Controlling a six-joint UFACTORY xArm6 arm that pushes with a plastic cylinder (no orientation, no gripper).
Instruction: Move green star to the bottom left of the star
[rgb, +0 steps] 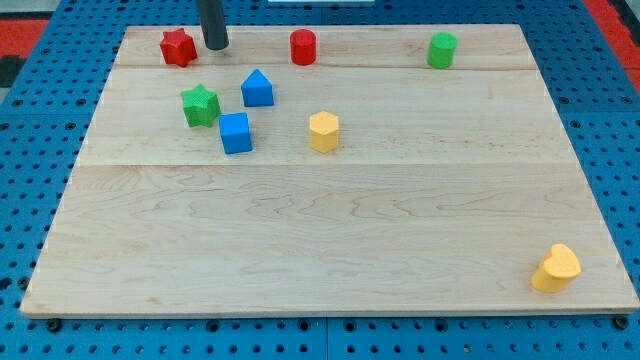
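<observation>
The green star (200, 105) lies at the view's upper left on the wooden board (330, 220). The red star (178, 46) sits near the board's top left corner, above and slightly left of the green star. My tip (216, 46) stands just right of the red star, above the green star and apart from both.
A blue pentagon-like block (257, 88) lies right of the green star, a blue cube (236, 132) below right of it. A red cylinder (303, 46) and a green cylinder (442, 49) sit along the top. A yellow hexagon (323, 131) lies centre-left, a yellow heart (556, 268) at bottom right.
</observation>
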